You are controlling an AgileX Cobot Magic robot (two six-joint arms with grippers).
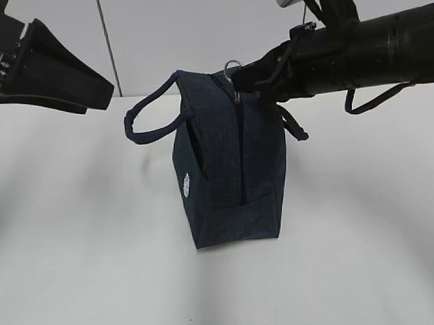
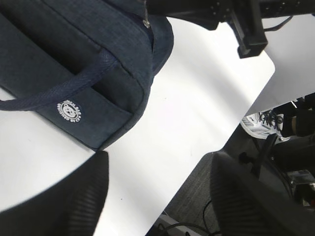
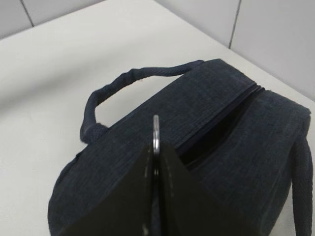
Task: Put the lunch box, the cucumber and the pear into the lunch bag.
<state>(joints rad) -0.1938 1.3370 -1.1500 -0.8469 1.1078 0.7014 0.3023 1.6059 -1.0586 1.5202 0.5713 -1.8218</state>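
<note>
The dark navy lunch bag [image 1: 228, 162] stands upright on the white table, one loop handle [image 1: 148, 118] sticking out left, a white logo [image 1: 186, 184] on its side. My right gripper [image 1: 244, 74] reaches in from the right and is shut on the metal ring pull [image 1: 233, 65] at the bag's top; in the right wrist view the ring [image 3: 156, 132] is pinched between the two fingers, and the zipper is partly open [image 3: 221, 125]. My left gripper [image 2: 157, 196] is open and empty, held high at the left, apart from the bag [image 2: 88, 54]. Lunch box, cucumber and pear are out of view.
The white table [image 1: 77, 246] spreads around the bag. In the left wrist view the table edge [image 2: 231, 132] drops to a dark floor with cables and a shoe [image 2: 261, 123]. A pale wall [image 1: 198, 28] stands behind.
</note>
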